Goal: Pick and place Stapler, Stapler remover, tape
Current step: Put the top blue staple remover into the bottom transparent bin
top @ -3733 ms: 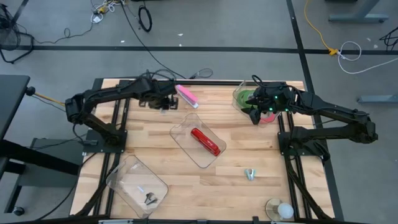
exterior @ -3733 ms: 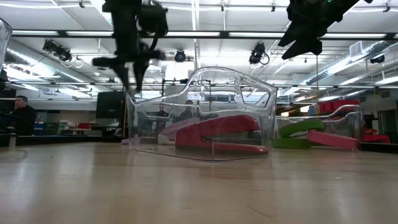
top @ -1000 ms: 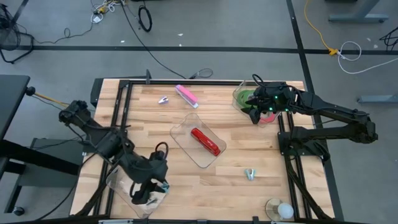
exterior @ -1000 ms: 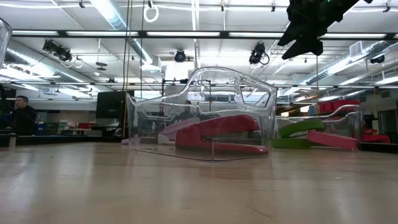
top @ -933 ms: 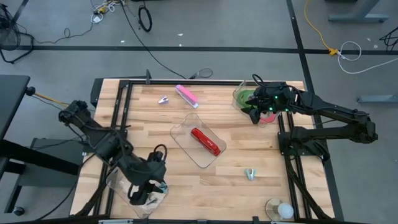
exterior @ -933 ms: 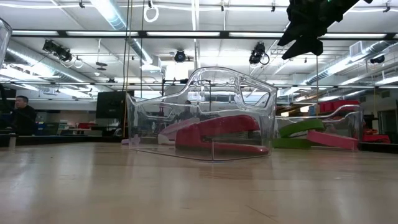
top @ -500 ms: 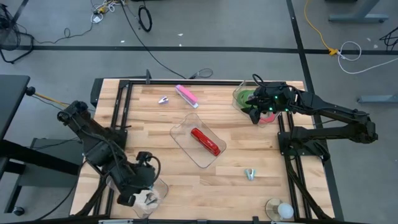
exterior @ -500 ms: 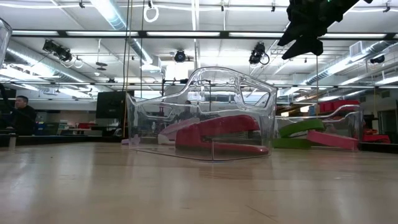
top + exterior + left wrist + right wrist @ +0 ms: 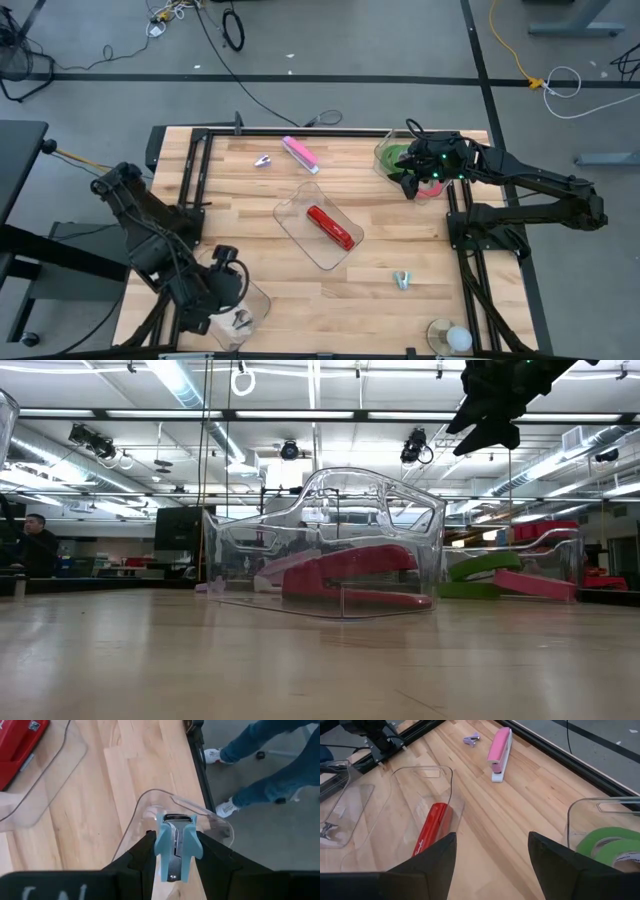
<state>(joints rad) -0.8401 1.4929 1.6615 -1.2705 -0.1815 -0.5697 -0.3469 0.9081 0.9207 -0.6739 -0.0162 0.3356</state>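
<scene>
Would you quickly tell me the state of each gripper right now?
Left gripper: shut on a light-blue staple remover, above the clear tray.
Right gripper: open, empty, by the tape container.

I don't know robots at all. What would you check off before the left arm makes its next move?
1. Grip: ok. The left gripper is shut on a blue remover.
2. Aim: ok. The remover hangs over the near-left bin.
3. Height above the bin floor: cannot tell.
4. Other arm clear: ok. The right gripper is open over the tape bin, far across the table.
5. Sorting done: not ok. A pink stapler and two more removers lie loose on the table.
</scene>
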